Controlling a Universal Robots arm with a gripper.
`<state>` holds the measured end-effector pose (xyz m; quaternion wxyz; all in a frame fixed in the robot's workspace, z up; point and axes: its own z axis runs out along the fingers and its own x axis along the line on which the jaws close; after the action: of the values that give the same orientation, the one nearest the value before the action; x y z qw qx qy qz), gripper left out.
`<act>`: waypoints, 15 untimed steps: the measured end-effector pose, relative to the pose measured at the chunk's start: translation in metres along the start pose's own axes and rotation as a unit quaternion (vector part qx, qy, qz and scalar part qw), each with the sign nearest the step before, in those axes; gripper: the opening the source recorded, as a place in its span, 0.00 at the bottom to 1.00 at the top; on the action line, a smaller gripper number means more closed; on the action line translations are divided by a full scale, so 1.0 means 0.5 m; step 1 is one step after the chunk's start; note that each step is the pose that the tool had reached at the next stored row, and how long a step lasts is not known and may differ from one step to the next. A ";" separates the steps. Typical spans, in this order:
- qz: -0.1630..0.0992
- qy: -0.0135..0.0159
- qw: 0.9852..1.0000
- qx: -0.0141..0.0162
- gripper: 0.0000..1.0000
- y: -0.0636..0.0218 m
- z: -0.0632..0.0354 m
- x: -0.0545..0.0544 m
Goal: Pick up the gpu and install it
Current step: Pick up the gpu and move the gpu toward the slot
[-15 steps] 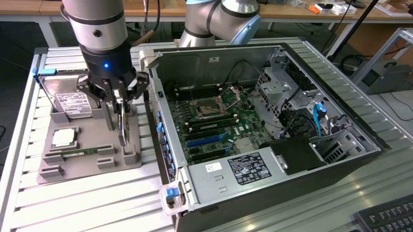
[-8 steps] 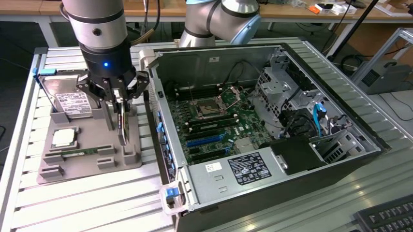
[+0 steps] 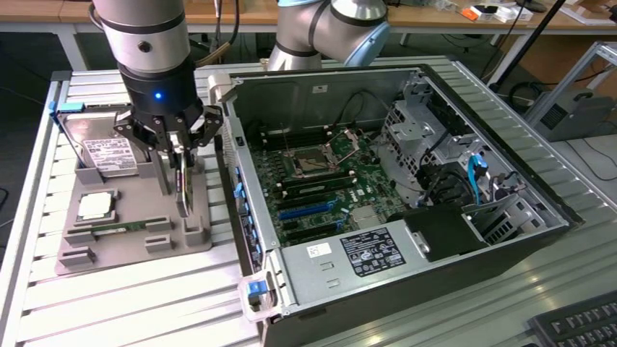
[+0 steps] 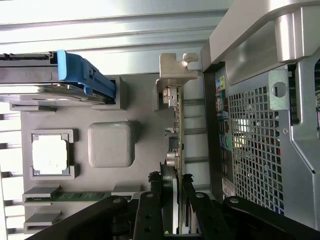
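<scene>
The robot arm's black gripper (image 3: 176,179) hangs over a grey moulded parts tray (image 3: 144,254) that lies on the ribbed silver metal surface (image 3: 144,303), at the exterior view's left of an open dark desktop computer case (image 3: 540,217). The gpu (image 3: 185,204), a thin dark circuit card with a silvery metal bracket at one end, stands on edge at the side of the tray nearest the case. The jaws are drawn in narrow around it, one finger against each face. In the wrist view the card (image 4: 175,135) runs edge-on away from the gripper (image 4: 173,215), with its bent bracket at the far end and the black fingers (image 4: 149,212) flanking it. Its lower edge seems to sit in the tray's slot, though I cannot tell for sure whether it has lifted clear. In the tray's other pockets lie a boxy silver hard drive with a white label (image 3: 108,153) in a blue carrier, a square silver processor chip (image 3: 95,206), and a slim green memory stick (image 3: 121,229). Inside the case, a green motherboard (image 3: 318,191) with an empty processor socket and blue expansion slots lies exposed. A power supply with a white label (image 3: 371,253) sits at the case's near end.
</scene>
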<state>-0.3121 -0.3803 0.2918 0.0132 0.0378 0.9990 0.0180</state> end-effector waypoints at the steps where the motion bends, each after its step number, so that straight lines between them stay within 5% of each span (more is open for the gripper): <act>1: 0.000 0.000 1.000 0.000 0.27 0.000 0.000 0.000; 15: 0.000 0.000 1.000 0.000 0.27 0.000 -0.006 0.000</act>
<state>-0.3121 -0.3803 0.2950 0.0133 0.0378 0.9990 0.0180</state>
